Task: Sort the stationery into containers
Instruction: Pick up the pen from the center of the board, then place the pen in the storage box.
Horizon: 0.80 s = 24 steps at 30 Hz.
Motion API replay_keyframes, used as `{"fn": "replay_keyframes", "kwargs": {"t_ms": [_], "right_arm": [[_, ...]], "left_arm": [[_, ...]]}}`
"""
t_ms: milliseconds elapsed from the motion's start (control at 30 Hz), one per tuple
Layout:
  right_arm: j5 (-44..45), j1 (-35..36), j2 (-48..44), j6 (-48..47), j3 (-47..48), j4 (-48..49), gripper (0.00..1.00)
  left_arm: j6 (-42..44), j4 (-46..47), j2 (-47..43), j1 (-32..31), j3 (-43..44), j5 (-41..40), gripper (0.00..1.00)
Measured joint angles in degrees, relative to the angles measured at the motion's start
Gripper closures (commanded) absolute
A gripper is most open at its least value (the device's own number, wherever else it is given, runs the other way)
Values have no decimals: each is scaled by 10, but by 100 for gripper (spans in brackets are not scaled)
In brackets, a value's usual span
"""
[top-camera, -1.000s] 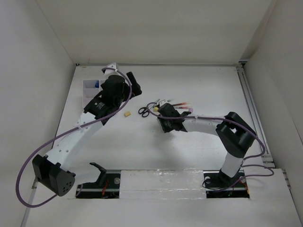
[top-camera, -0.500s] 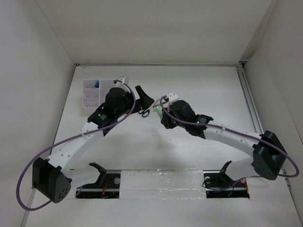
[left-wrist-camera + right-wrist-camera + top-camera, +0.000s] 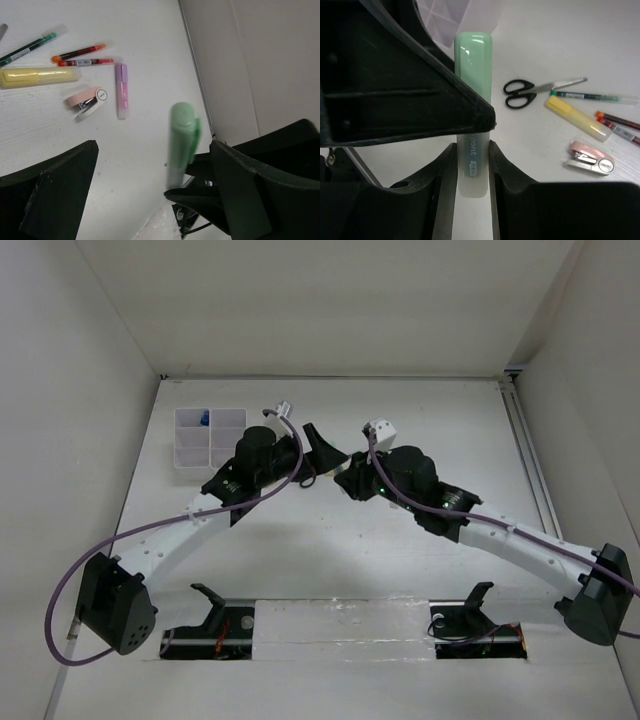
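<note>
My right gripper (image 3: pixel 471 150) is shut on a pale green marker (image 3: pixel 473 75) and holds it nearly level above the table. It also shows in the top view (image 3: pixel 346 480). My left gripper (image 3: pixel 155 165) is open, and the green marker (image 3: pixel 182 135) is between its jaws, nearer the right finger (image 3: pixel 265 185). I cannot tell if that finger touches it. In the top view the left gripper (image 3: pixel 322 452) meets the right one at mid table. The white divided tray (image 3: pixel 212 440) stands at the far left with a blue-capped bottle (image 3: pixel 203 420) in one compartment.
On the table lie black-handled scissors (image 3: pixel 525 93), a yellow marker (image 3: pixel 575 118), a pink stapler (image 3: pixel 590 158), a purple marker (image 3: pixel 121 90), two red pens (image 3: pixel 82 56) and a green pen (image 3: pixel 592 95). White walls stand on three sides.
My right gripper has risen from the pile with the green marker. My left gripper has swung right from the tray until its open jaws reach around the marker.
</note>
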Motion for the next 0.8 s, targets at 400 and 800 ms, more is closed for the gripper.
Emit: {"fn": "replay_keyframes", "kwargs": {"t_ms": [400, 800], "right_arm": [[2, 0, -19, 7, -7, 25, 100], [6, 0, -13, 11, -16, 44, 4]], "left_arm": [[-15, 43, 3, -2, -3, 41, 80], [19, 8, 10, -2, 26, -6, 100]]}}
